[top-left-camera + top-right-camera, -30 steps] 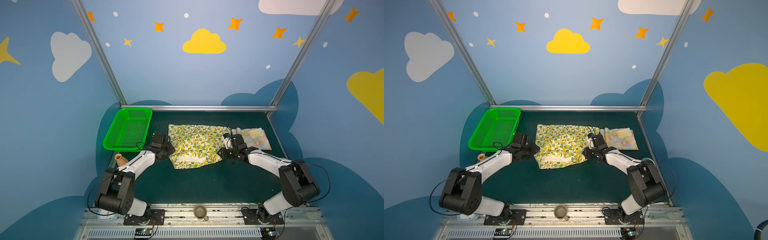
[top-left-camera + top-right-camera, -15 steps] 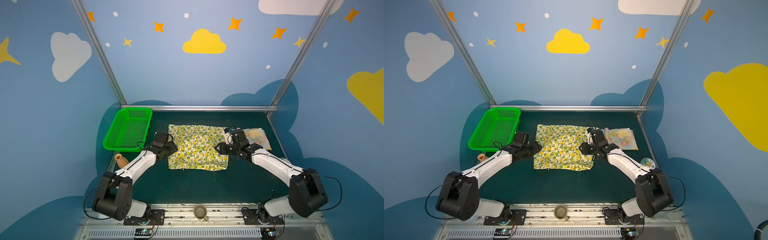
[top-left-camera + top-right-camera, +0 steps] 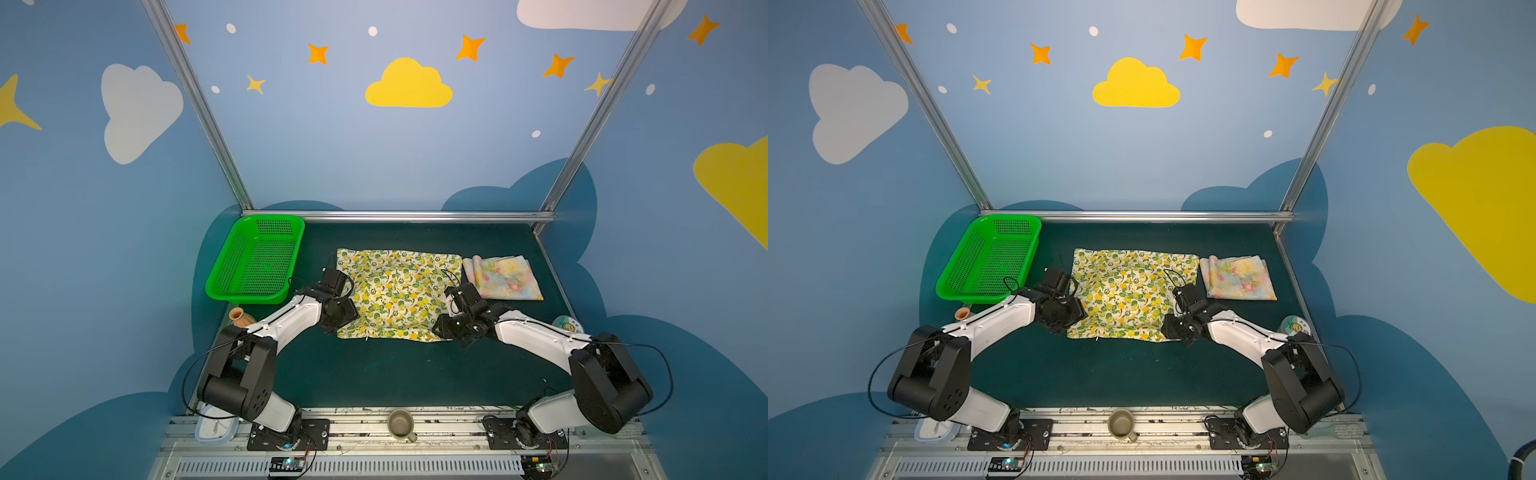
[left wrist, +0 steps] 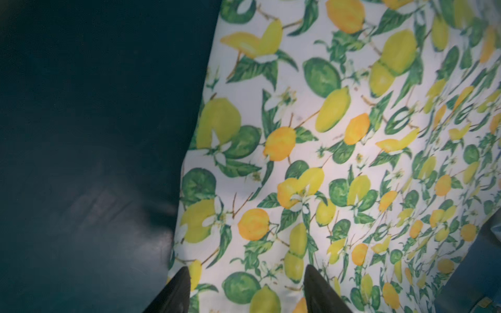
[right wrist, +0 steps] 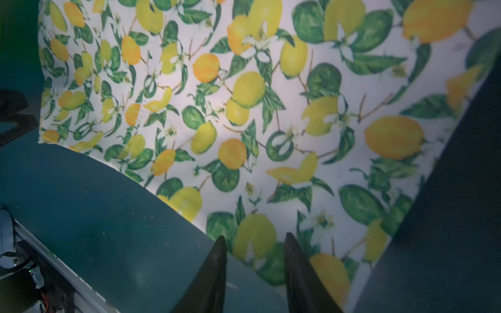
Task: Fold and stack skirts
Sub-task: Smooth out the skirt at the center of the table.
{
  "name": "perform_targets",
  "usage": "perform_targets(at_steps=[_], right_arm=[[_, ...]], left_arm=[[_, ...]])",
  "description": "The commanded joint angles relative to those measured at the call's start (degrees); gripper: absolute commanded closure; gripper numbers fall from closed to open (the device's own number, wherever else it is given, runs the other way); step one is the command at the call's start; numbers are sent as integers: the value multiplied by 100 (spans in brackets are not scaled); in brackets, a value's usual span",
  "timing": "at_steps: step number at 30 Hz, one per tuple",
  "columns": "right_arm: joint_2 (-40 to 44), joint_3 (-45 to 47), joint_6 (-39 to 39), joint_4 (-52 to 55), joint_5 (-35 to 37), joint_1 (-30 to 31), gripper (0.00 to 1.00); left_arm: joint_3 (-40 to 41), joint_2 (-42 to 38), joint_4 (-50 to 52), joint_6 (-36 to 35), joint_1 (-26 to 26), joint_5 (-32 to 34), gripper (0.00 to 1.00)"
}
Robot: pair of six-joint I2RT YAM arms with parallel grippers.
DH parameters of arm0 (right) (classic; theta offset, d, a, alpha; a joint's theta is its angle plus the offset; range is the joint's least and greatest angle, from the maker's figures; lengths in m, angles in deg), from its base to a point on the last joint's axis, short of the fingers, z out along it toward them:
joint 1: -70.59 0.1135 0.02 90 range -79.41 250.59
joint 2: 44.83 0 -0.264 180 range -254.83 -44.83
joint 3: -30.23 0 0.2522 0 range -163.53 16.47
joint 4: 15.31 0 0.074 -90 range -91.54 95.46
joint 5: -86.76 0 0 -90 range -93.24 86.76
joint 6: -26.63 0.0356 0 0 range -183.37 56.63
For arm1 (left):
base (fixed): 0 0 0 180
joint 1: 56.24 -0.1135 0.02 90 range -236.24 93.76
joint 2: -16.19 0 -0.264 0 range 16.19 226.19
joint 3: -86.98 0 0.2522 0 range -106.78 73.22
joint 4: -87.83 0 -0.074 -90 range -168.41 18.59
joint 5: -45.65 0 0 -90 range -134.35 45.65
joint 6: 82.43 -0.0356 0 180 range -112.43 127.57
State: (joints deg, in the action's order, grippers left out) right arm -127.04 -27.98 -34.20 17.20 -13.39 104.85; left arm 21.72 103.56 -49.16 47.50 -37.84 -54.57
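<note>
The lemon-print skirt [image 3: 395, 293] [image 3: 1129, 291] lies spread flat mid-table in both top views. The pale yellow flowered skirt [image 3: 500, 277] [image 3: 1237, 277] lies folded just to its right. My left gripper [image 3: 345, 316] [image 4: 246, 271] is at the lemon skirt's near left corner, open, both fingers [image 4: 180, 287] over the cloth's side edge. My right gripper [image 3: 441, 329] [image 5: 254, 239] is at the near right corner, its fingers [image 5: 298, 271] a narrower gap apart, straddling the near hem. The cloth [image 5: 244, 108] [image 4: 325, 135] looks flat beneath both.
A green mesh basket [image 3: 232, 266] stands at the back left. A small clay vase [image 3: 240, 318] sits by the left arm. A round disc [image 3: 566, 324] lies at the right edge. A cup [image 3: 401, 423] and a white box [image 3: 214, 428] sit at the front rail.
The lemon skirt went from bunched to spread flat, its near edge drawn toward the front. Both grippers moved forward with it. The right fingers are about as far apart as before.
</note>
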Motion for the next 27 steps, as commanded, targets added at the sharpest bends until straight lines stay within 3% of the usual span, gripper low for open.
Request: perform_targets(at_steps=[1,6,9,27], right_arm=[[369,-11,72,430,142,2,64],[889,-42,54,899,274,2,58],[1047,32,-15,943,444,2,56],[107,-49,-140,858,903,88,62]], left_arm=[[16,-2,510,87,-19,-123,33],[60,-175,826,160,-131,-134,32],[178,-160,713,207,-287,-622,33],[616,-197,116,415,-572,-867,40]])
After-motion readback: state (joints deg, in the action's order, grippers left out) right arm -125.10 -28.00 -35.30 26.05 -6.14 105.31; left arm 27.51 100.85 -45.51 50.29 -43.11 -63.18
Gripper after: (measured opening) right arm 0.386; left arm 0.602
